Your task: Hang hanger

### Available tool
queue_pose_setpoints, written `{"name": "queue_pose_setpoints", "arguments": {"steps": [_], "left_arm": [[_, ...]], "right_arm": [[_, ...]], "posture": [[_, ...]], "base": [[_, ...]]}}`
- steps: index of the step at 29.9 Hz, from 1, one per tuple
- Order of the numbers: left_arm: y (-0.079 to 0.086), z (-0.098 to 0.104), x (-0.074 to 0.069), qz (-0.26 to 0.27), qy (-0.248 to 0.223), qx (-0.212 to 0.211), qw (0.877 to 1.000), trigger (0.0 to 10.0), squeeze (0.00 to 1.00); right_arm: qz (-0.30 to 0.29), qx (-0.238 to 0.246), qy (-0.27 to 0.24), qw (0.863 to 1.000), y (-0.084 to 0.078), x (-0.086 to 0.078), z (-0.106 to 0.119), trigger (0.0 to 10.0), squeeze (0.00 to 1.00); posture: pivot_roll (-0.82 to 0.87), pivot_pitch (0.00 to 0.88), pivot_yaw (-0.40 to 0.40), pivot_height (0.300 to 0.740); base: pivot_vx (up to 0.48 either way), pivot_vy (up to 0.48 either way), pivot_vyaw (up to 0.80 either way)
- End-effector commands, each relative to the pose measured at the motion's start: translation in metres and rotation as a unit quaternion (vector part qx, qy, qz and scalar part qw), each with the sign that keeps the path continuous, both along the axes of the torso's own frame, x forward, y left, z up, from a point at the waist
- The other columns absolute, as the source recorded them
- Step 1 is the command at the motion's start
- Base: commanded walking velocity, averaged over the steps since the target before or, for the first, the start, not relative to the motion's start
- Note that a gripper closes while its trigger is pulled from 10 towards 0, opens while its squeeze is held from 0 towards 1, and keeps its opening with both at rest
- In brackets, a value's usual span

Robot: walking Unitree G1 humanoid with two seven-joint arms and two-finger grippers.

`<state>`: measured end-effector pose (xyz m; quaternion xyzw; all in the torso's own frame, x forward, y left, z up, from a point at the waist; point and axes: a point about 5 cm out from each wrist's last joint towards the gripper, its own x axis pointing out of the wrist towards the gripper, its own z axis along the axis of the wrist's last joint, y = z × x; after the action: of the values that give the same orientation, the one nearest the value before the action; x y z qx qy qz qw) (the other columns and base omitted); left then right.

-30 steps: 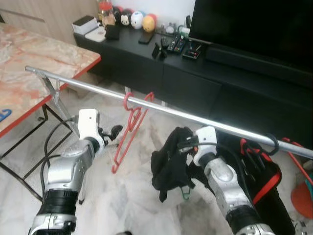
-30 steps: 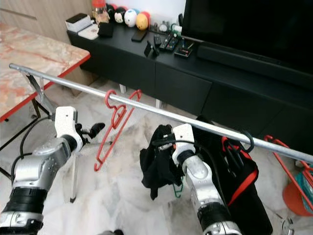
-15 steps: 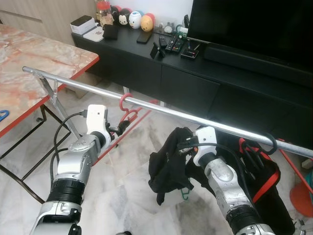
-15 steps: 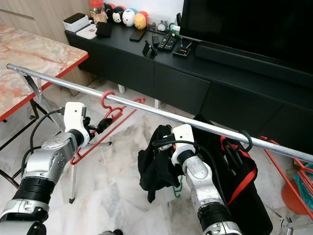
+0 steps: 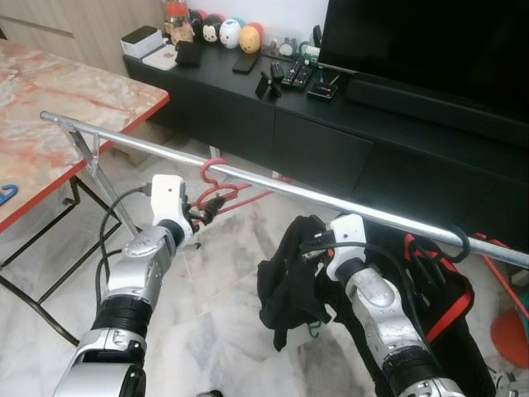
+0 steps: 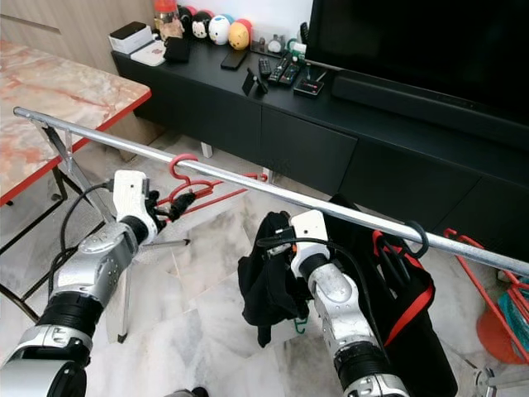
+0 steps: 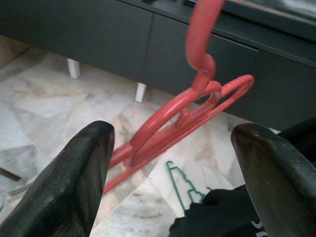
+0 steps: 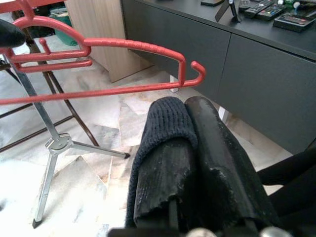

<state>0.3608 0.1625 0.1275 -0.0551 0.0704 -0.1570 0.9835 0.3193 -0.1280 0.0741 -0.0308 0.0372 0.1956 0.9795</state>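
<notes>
A red hanger [image 5: 248,194] has its hook [image 5: 211,169] over the silver rail [image 5: 331,203] and hangs down, turned on its hook, its body pointing to the right. My left gripper [image 5: 205,212] is just under the hook. In the left wrist view the fingers [image 7: 74,182] stand wide apart, open, and the hanger's bars [image 7: 163,128] run between them, close against one finger. My right gripper [image 5: 307,248] is below the rail's middle, shut on a black garment [image 5: 289,285]. A green hanger [image 5: 314,329] dangles from that garment.
A black and red bag [image 5: 438,289] hangs from the rail at the right. A marble table with a red edge [image 5: 99,124] and the rack's metal legs [image 5: 95,169] stand at the left. Behind the rail are a low black cabinet [image 5: 331,141] and a TV.
My left gripper has moved to the red hanger, which has turned on its hook, pointing right. The right arm and black garment have barely moved.
</notes>
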Motion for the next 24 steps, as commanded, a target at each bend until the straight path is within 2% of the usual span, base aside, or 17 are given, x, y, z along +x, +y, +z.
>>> {"name": "queue_pose_setpoints", "arguments": {"steps": [1,15,19,21,22,24], "left_arm": [[-0.004,0.002,0.002,-0.020,-0.013,0.003,1.000,10.0,0.00],[-0.004,0.002,0.003,-0.054,-0.028,0.003,0.998,10.0,0.00],[0.001,-0.002,0.007,-0.006,-0.028,0.004,1.000,10.0,0.00],[0.002,-0.002,0.007,0.002,-0.031,0.005,1.000,10.0,0.00],[0.005,-0.003,0.009,0.032,-0.031,0.008,0.999,10.0,0.00],[0.007,-0.006,0.010,0.051,-0.027,0.012,0.998,10.0,0.00]], "right_arm": [[0.003,0.000,-0.003,1.000,0.001,0.000,0.001,10.0,0.00],[0.008,0.001,-0.002,1.000,0.003,0.000,0.001,10.0,0.00],[0.008,0.001,-0.002,1.000,0.003,0.000,0.001,10.0,0.00],[0.008,0.001,-0.002,1.000,0.003,0.000,0.001,10.0,0.00],[0.008,0.001,-0.002,1.000,0.003,0.000,0.002,10.0,0.00],[0.008,0.001,-0.003,1.000,0.003,0.000,0.002,10.0,0.00]], "posture": [[0.01,0.099,0.011,0.740],[0.00,0.106,0.008,0.740],[0.00,0.106,0.010,0.740],[0.00,0.106,0.010,0.740],[0.00,0.106,0.010,0.740],[0.00,0.106,0.011,0.740]], "base": [[0.000,0.000,0.00],[0.000,0.000,0.00],[0.000,0.000,0.00],[0.000,0.000,0.00],[0.000,0.000,0.00],[0.000,0.000,0.00]]}}
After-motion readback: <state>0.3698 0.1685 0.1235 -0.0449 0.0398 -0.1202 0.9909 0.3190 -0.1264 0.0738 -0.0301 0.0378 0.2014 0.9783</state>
